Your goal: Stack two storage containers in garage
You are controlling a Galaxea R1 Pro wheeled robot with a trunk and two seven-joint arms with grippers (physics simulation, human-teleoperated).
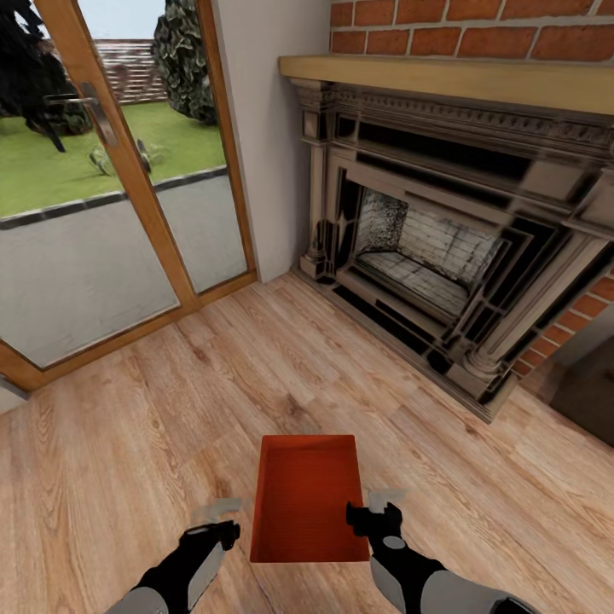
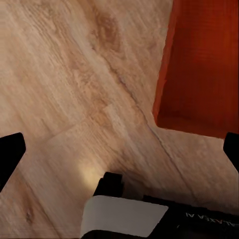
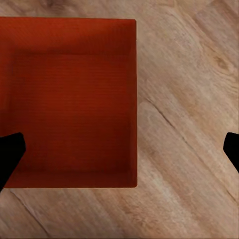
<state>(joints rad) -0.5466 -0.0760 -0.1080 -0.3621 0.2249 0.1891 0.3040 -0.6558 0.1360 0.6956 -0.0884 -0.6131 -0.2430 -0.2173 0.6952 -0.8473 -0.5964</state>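
Note:
One orange-red lidless storage container (image 1: 307,499) lies on the living room's light wood-plank floor (image 1: 128,443), close in front of me. My left gripper (image 1: 217,524) hangs open just off its left long wall. In the left wrist view the left gripper (image 2: 119,152) is over bare planks, with the container (image 2: 199,64) off to one side. My right gripper (image 1: 375,512) is open at the container's right wall near the near corner. In the right wrist view the right gripper (image 3: 119,149) spans that wall, above the ribbed bottom of the container (image 3: 69,99). The garage is out of view.
A red-brick fireplace (image 1: 443,256) with a carved surround stands ahead to the right. A wood-framed glass door (image 1: 111,196) to the left looks onto pavement and lawn. A dark piece of furniture (image 1: 593,392) shows at the right edge. Open plank floor lies ahead.

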